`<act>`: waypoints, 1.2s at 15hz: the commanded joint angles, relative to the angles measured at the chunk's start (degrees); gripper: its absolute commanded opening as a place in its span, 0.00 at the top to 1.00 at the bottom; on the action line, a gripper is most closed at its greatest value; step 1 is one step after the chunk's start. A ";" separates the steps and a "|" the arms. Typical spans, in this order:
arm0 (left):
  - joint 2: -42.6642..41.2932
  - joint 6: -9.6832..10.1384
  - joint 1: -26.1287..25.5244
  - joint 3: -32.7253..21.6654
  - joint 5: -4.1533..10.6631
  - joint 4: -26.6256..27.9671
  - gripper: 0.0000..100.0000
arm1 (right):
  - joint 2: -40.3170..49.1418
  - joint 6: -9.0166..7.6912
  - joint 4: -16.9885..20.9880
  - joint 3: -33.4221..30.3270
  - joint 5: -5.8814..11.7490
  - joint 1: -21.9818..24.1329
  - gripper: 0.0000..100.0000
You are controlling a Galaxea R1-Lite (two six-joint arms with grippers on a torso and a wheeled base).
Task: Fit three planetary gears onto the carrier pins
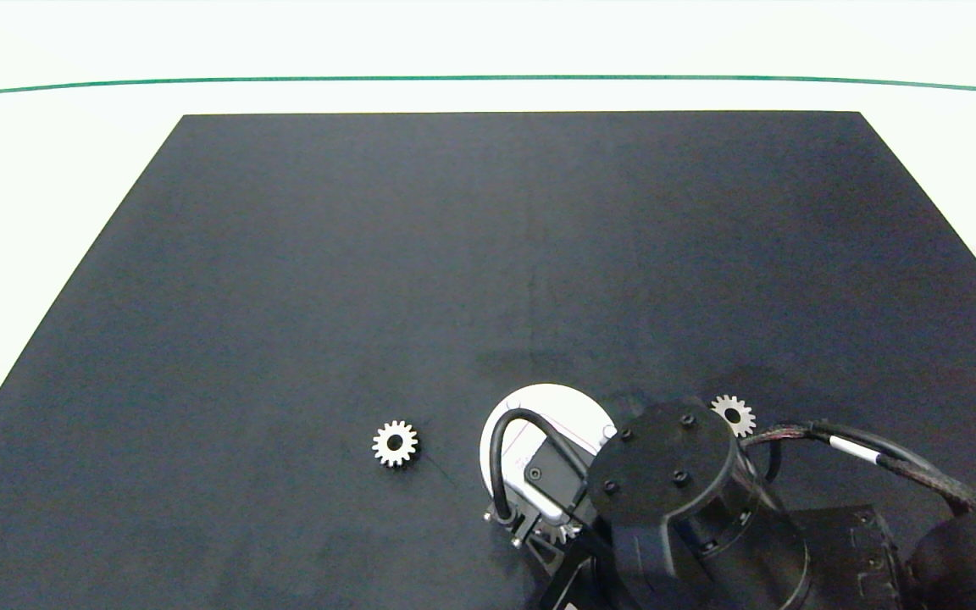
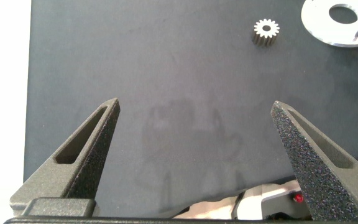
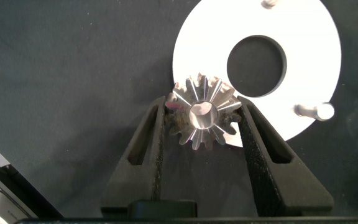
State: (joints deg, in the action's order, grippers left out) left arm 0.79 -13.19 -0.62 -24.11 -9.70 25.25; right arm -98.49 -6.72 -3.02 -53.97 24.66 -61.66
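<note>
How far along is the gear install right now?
No gear looks finished: the two carrier pins in view are bare. In hand: the right gripper holds one planetary gear at the disc edge, apparently over the third pin. Left: two gears on the mat. The left gripper is open, idle.

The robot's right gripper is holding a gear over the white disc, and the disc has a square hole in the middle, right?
Not quite. The hole in the white disc is round, not square, as the right wrist view shows. The rest holds: the right gripper is shut on a gear over the disc's edge.
</note>
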 commanded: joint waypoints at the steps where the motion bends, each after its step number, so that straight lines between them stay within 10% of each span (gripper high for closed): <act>1: 0.00 -0.08 0.01 -0.14 -0.05 0.15 0.00 | -0.74 -0.05 -0.05 -0.17 0.21 -0.04 0.99; 18: 0.53 -0.08 -0.17 -1.11 -0.14 0.15 0.00 | -2.41 0.13 -0.23 -1.05 0.39 1.02 0.99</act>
State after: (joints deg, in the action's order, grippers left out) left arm 1.21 -13.19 -0.79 -25.16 -9.70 25.25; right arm -100.85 -6.53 -3.08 -54.87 24.91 -60.61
